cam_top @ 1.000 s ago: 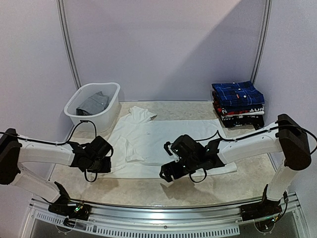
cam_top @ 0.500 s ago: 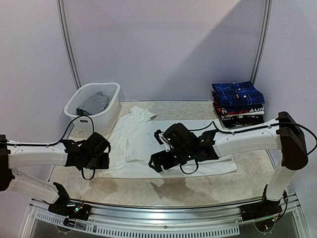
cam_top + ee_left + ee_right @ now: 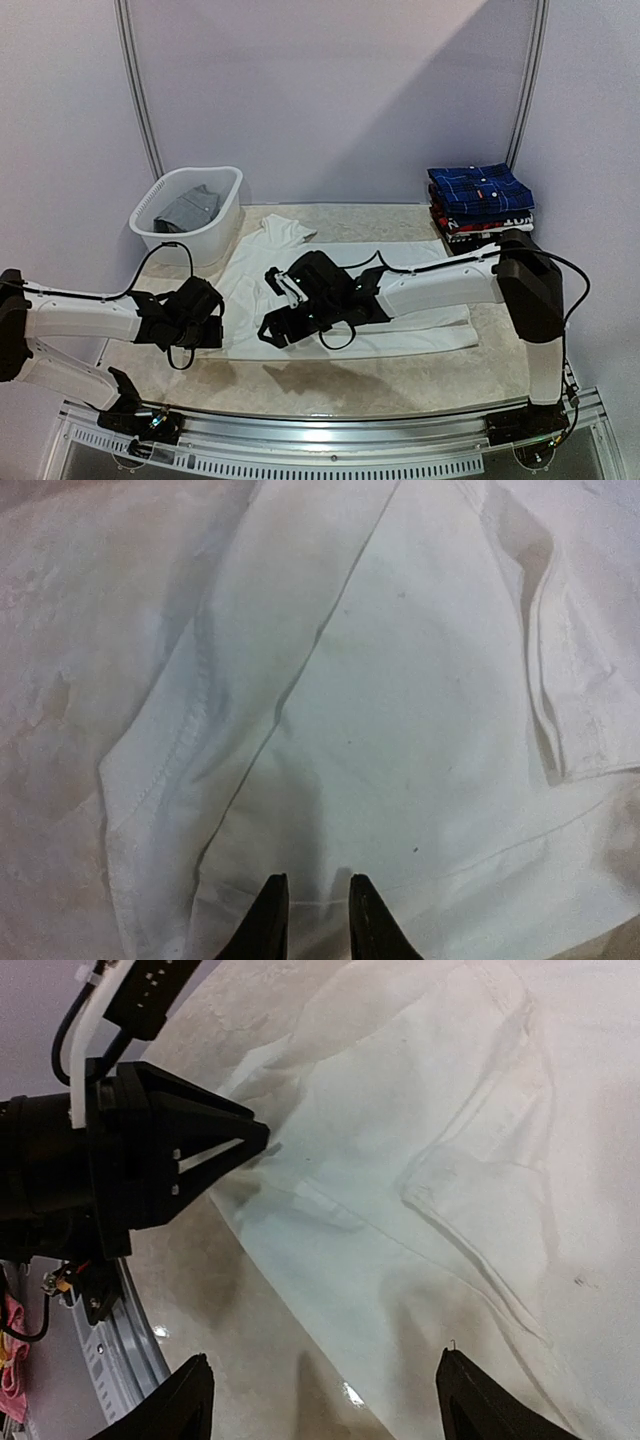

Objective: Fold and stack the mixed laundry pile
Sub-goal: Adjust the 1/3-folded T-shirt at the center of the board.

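Now, table: it carries everything, the shirt at its middle and the finished pieces off to one side.
White shirt: spread flat across the centre, laid open, we judge, so its sides can be folded inward.
Folded stack: at 2 o'clock, apart from the shirt, blue plaid shirt on top; we read it as where folded pieces go.
Basket: at 10 o'clock, holding a grey garment not yet folded.
Right gripper: fingers wide apart, low over the shirt's 7 o'clock hem, placed to take that edge.
Left gripper: at the same hem, tips nearly together; whether they pinch cloth we cannot tell.
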Robot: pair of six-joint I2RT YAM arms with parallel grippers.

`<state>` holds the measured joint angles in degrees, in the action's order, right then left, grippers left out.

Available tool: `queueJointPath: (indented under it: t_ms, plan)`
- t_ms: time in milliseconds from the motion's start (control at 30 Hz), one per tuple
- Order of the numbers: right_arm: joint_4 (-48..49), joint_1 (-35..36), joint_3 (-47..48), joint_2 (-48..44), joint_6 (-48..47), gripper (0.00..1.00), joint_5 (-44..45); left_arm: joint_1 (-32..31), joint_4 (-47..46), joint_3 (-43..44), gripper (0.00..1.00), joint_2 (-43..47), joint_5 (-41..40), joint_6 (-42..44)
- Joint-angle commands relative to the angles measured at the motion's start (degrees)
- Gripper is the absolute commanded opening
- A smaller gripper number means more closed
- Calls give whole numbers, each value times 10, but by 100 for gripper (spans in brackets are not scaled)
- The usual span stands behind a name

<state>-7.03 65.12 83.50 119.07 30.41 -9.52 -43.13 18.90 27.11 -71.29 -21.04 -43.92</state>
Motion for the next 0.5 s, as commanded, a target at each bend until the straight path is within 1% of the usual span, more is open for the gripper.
queueJointPath:
  t_ms: [0,167,300,467]
  plan:
    - [65,6,46,47,10,75,-72,-7,-29,-18,21,0,7,-2]
    - [65,8,121,118,18,61,-100,-6,-28,-28,20,3,6,-3]
    - [55,9,158,169,16,55,-87,-6,-26,-33,20,8,4,-5]
    - [23,8,198,209,-10,51,-29,-6,-24,-36,19,8,5,-6]
